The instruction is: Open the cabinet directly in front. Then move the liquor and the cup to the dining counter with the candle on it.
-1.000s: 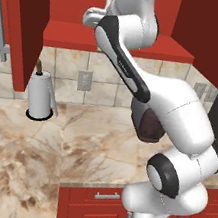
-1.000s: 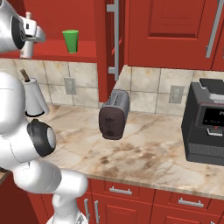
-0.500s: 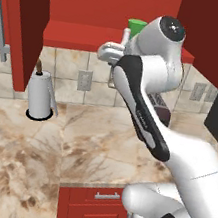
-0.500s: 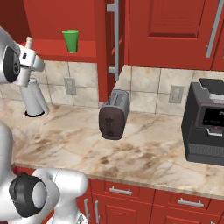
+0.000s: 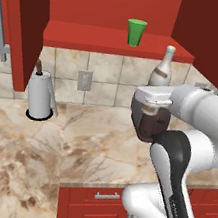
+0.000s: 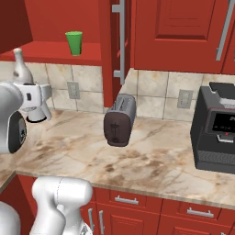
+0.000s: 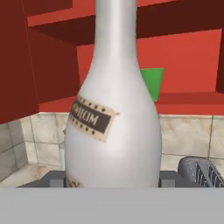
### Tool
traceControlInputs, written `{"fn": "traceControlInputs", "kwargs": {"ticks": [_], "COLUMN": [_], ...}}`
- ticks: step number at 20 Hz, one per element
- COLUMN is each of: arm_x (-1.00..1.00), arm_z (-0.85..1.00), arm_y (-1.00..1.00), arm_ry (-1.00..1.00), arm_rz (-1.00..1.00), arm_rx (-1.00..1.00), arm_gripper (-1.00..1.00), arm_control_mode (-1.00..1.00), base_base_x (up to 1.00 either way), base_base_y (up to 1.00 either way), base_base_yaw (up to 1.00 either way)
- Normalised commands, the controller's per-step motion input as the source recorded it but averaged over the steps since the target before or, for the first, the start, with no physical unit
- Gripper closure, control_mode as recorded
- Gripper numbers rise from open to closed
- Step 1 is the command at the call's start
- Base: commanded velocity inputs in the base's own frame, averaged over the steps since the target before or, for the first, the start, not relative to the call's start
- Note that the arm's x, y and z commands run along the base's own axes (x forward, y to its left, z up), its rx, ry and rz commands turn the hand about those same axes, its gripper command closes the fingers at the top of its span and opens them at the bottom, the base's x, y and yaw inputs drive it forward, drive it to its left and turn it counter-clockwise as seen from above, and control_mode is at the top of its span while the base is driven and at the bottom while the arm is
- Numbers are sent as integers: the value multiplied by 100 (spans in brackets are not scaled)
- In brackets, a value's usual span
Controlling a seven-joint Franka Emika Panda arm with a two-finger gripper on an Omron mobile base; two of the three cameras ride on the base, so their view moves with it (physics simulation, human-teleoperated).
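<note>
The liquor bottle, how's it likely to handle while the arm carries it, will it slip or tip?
The liquor bottle looks smooth and glossy, so it could slip. Its wide body tapers to a slim neck, probably leaving most weight low, near where the fingers flank it. It seems rigid, perhaps breakable if dropped.

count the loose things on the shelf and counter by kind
Pale grey-white bottle, in the tool: 1
Green cup, on the cabinet shelf: 1
White paper-towel roll: 1
Dark toaster: 1
Black coffee machine: 1
Total: 5
</note>
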Motion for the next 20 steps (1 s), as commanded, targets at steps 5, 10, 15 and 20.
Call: {"fn": "traceControlInputs", "kwargs": {"ticks": [5, 10, 15, 20], "arm_x": [-83, -9, 0, -11], "arm_z": [37, 6, 0, 0], "arm_y": [-16, -3, 0, 0], "arm_ry": [-59, -8, 0, -1], "arm_rz": [3, 0, 0, 0], "arm_rx": [-8, 0, 0, 0], "arm_gripper": [100, 100, 100, 100], "arm_control_mode": [-100, -100, -100, 100], "base_base_x": [0, 0, 0, -38], "base_base_y": [0, 0, 0, 0], "base_base_yaw": [0, 0, 0, 3]}}
